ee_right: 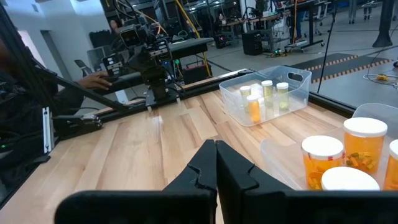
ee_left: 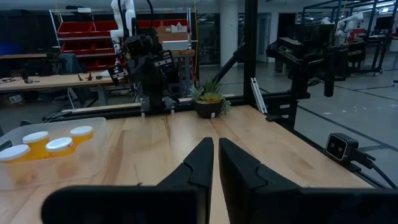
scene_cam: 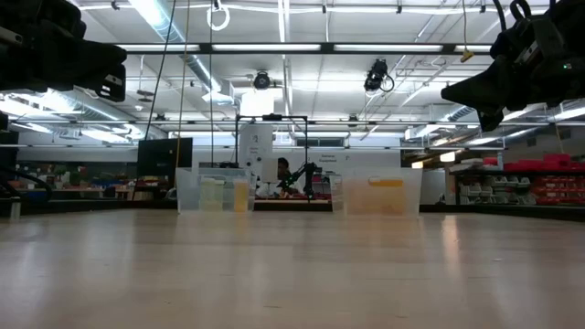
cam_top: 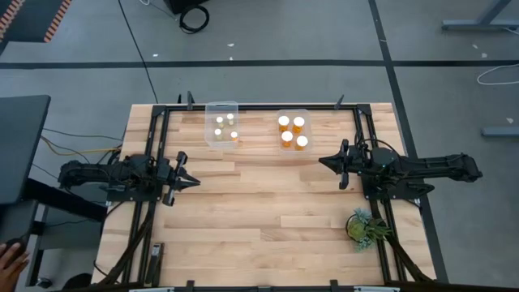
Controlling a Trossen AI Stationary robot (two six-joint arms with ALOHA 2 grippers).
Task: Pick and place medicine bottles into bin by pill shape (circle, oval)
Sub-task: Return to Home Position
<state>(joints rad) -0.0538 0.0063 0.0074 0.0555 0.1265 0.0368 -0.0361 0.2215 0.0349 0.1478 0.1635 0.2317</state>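
You can't read pill shapes from above: the bottles (cam_top: 299, 123) are too small there. At table height the bins (scene_cam: 196, 188) blur their contents into amber smears you can't count. The right wrist picture's edge cuts off the rightmost bottle (ee_right: 350, 179), and the overhead picture's corner crops a hand (cam_top: 10, 258).

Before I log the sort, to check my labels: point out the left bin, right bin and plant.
Left bin (cam_top: 208, 130), high view, side wall.
Right bin (cam_top: 293, 111), high view, far rim.
Plant (cam_top: 365, 227), high view, leaves.
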